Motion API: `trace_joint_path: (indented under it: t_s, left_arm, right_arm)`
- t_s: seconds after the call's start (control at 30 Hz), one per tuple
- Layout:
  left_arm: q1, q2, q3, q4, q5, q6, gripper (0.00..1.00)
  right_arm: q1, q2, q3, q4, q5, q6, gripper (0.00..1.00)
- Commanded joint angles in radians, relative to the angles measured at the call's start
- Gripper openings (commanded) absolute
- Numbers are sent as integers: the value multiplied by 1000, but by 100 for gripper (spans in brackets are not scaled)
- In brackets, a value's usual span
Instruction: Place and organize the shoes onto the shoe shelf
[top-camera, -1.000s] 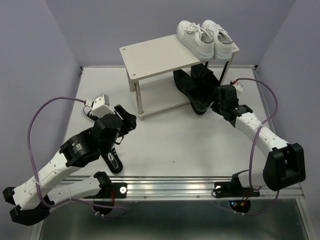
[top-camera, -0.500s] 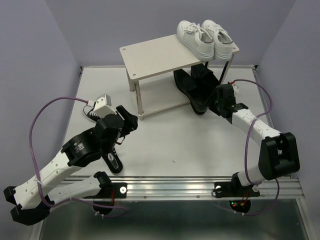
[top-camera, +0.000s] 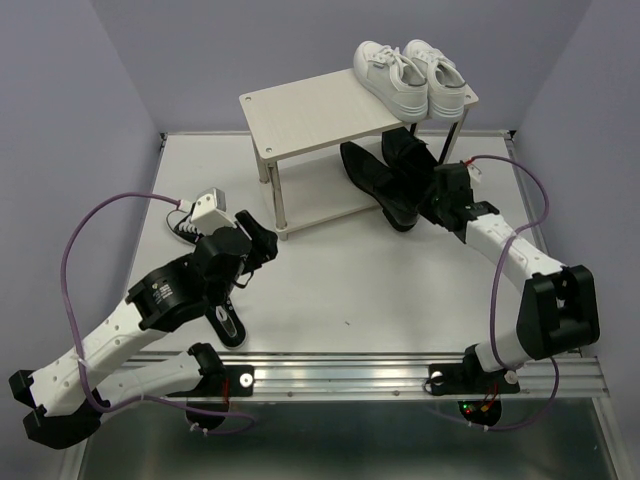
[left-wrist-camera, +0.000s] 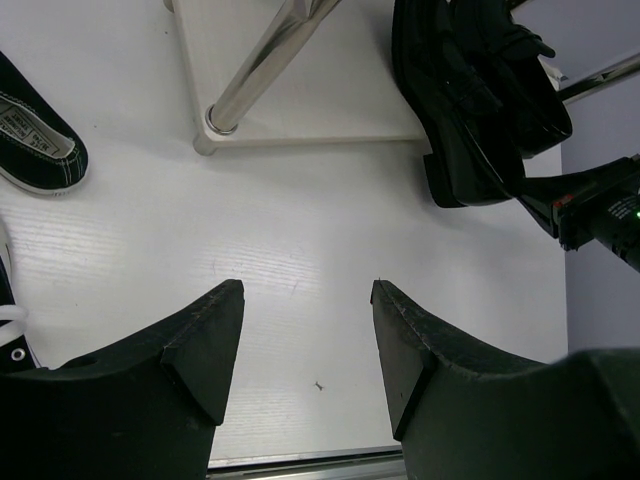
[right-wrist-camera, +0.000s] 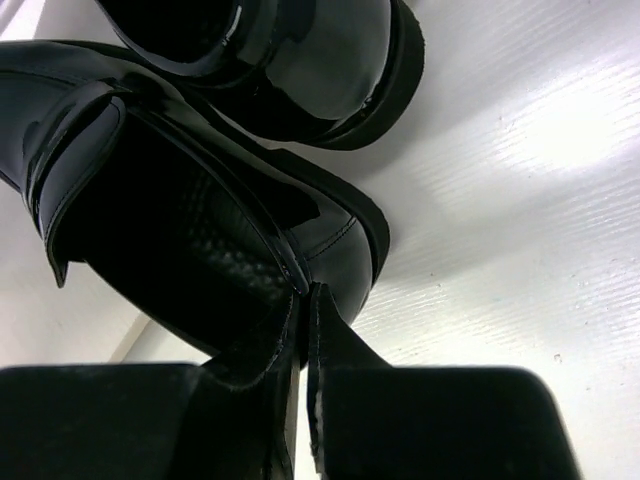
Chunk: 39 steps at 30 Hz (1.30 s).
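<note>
Loafer (top-camera: 378, 188) sits at shelf's (top-camera: 310, 110) lower tier, right end; right gripper (right-wrist-camera: 303, 300) pinches its heel rim. Next, probably: push in beside second loafer (top-camera: 405, 155), release. Meanwhile left gripper (left-wrist-camera: 305, 320) spread, idle near canvas sneakers (left-wrist-camera: 35, 140).

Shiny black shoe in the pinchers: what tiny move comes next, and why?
Probably push the shoe further back onto the lower shelf board. The right gripper pinches its heel, which sticks out past the board's edge.

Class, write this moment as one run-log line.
left gripper: open, empty | right gripper: shut on black loafer heel | white sneakers: top of shoe shelf | canvas sneakers: on table
</note>
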<state>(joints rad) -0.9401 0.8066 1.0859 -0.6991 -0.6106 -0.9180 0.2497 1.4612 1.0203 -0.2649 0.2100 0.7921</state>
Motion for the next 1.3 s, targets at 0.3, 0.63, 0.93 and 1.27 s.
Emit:
trace_joint_path:
  t_s: [0.3, 0.63, 0.93, 1.27]
  left_arm:
    - [6, -23, 14, -3, -35, -1, 64]
    - [6, -21, 22, -10, -40, -2, 64]
    - [6, -24, 26, -27, -44, -13, 64]
    - [6, -26, 26, -30, -48, -16, 64]
  right_arm:
    - [-3, -39, 150, 67, 40, 214, 1]
    - [-3, -13, 190, 76, 32, 332, 1]
    - [-3, 47, 192, 125, 22, 366, 1]
    - [-3, 61, 156, 207, -20, 377, 25]
